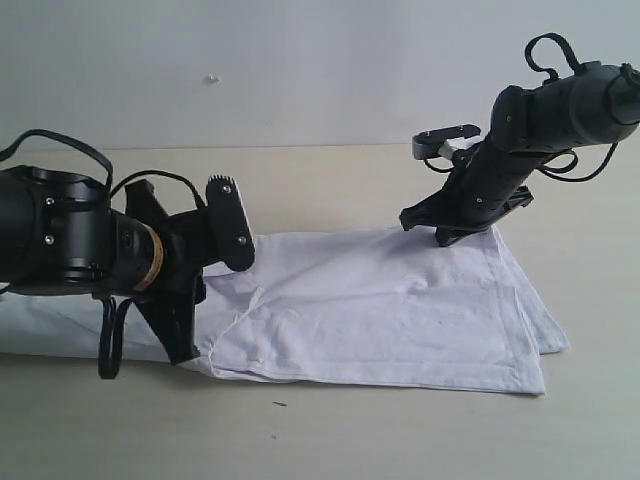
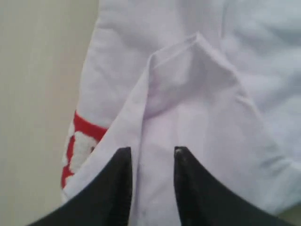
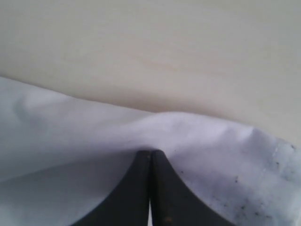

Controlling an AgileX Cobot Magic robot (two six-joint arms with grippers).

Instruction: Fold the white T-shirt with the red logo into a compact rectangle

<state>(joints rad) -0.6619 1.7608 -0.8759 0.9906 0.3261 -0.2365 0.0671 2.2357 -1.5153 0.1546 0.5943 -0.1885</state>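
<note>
The white T-shirt (image 1: 400, 310) lies partly folded on the table, with a flap turned over near its left side. In the left wrist view a raised fold of the T-shirt (image 2: 188, 94) runs away from the fingertips, and part of the red logo (image 2: 83, 126) peeks out beneath a folded edge. My left gripper (image 2: 152, 155) hovers over that fold, jaws apart, with cloth showing in the gap. My right gripper (image 3: 151, 153) is shut, pinching the shirt's far edge (image 3: 188, 127) at the back right (image 1: 452, 236).
The pale tabletop (image 1: 330, 430) runs in front of and behind the shirt. More white cloth (image 1: 50, 325) stretches left under the left arm. A plain wall (image 1: 300, 60) stands behind the table.
</note>
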